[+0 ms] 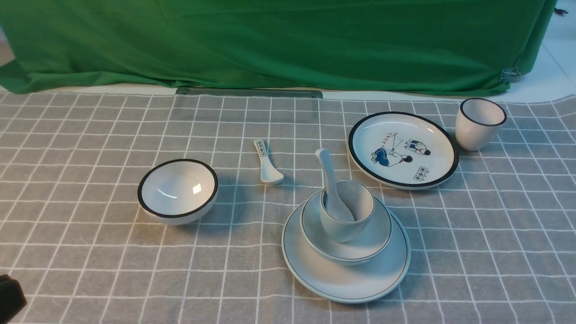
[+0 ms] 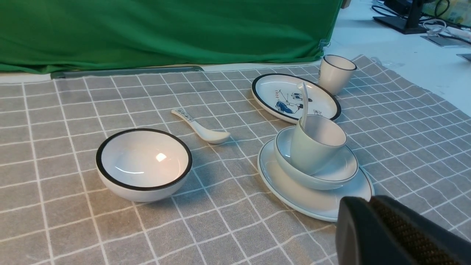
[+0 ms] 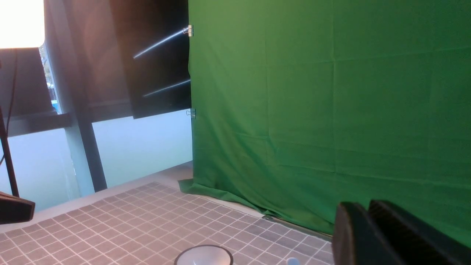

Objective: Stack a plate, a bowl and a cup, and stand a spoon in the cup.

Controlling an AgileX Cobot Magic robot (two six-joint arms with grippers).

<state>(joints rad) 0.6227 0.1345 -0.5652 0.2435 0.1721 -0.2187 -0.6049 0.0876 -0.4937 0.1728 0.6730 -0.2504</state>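
Stack sits near, right of centre on the tabletop (image 1: 90,252): plate (image 1: 346,281), bowl (image 1: 355,249) on it, cup (image 1: 346,225) inside, spoon (image 1: 326,171) leaning in the cup. Left jaws closed and empty at the near-left corner, well apart. Right jaws face the green backdrop (image 3: 331,110); we cannot tell their gap.

The surface (image 1: 90,270) in front of me is covered by a grey cloth (image 1: 495,252) crossed with white lines. Five things sit directly on it. Near me, right of centre, lies the pale plate (image 1: 346,283) with its thin dark rim line. Over to my left a black-rimmed bowl (image 1: 177,191) sits upright. Between the two and farther off, a short spoon (image 1: 268,166) lies with its patterned handle pointing away. Far right is a cartoon plate (image 1: 402,150), and just beside it, farther right, stands a black-rimmed cup (image 1: 479,123).
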